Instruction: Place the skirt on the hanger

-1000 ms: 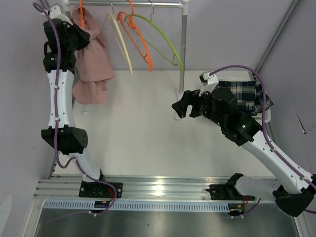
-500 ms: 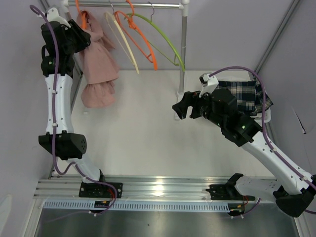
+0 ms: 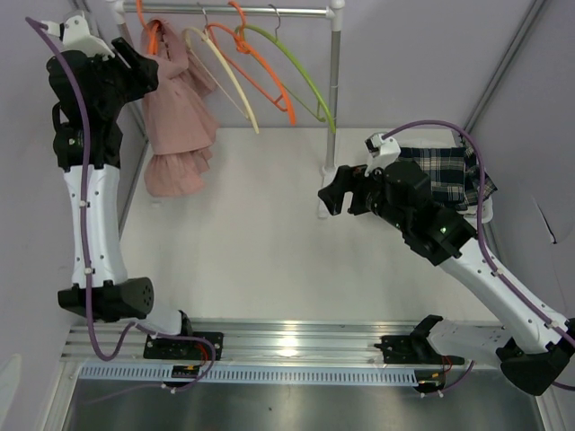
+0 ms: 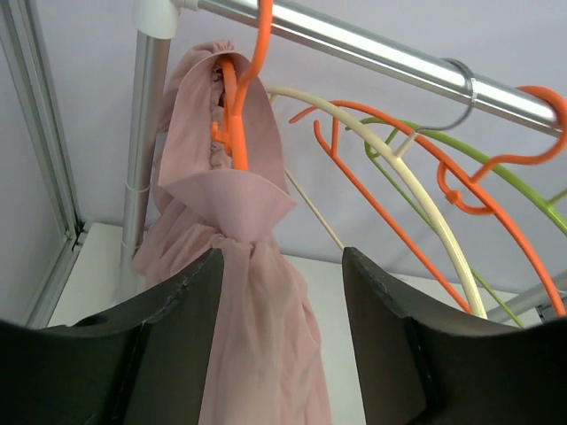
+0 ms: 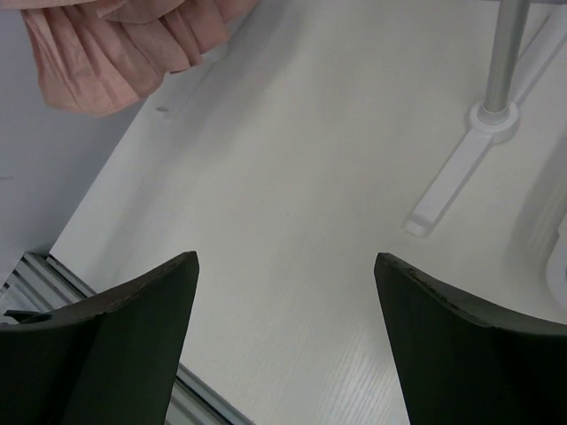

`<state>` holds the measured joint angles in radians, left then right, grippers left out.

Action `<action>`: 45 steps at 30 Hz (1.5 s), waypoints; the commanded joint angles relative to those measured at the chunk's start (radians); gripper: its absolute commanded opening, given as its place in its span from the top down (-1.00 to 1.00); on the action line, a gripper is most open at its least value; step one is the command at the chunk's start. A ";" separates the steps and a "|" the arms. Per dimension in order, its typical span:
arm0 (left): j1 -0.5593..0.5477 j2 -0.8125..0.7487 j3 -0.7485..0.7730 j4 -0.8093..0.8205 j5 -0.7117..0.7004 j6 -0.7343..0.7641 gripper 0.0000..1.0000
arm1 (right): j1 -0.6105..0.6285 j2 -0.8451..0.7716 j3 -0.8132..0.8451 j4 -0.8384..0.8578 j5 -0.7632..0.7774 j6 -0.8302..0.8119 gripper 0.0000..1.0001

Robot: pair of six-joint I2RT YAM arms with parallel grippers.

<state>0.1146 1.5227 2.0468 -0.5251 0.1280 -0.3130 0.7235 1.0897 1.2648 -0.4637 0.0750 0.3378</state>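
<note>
A pink skirt (image 3: 177, 117) hangs bunched over an orange hanger (image 3: 149, 34) at the left end of the rail (image 3: 260, 9). My left gripper (image 3: 137, 61) is open, raised next to the rail's left end, just left of the skirt's top. In the left wrist view the skirt (image 4: 221, 186) and its orange hanger (image 4: 237, 133) show beyond the open left gripper (image 4: 282, 261), not clamped. My right gripper (image 3: 334, 193) is open and empty above the table near the rack's right post. In the right wrist view the right gripper (image 5: 283, 266) frames bare table, with the skirt's hem (image 5: 106, 53) at top left.
Cream (image 3: 225, 76), orange (image 3: 265, 76) and green (image 3: 301, 72) empty hangers hang on the rail right of the skirt. The rack's right post (image 3: 334, 90) stands mid-table, its foot (image 5: 461, 168) in the right wrist view. A plaid garment (image 3: 445, 175) lies at the right.
My left arm has risen and drawn left towards the rail's end. The skirt and the hangers have swung a little to the right. The right arm has barely moved.
</note>
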 commanded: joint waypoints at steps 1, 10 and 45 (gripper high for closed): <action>0.007 -0.100 -0.049 0.022 0.054 0.043 -0.24 | -0.019 0.010 0.048 -0.032 0.055 -0.017 -0.75; -0.041 -0.375 -0.384 0.142 0.157 -0.032 -0.25 | -0.381 0.185 0.087 -0.139 0.042 0.024 -0.71; -0.434 -0.766 -1.120 0.181 0.301 -0.086 -0.21 | -0.616 0.675 0.211 -0.089 0.273 -0.077 0.52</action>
<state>-0.3107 0.7773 0.9321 -0.3767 0.4015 -0.4168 0.1139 1.7767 1.4048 -0.5606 0.2848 0.2707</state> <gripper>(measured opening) 0.607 0.297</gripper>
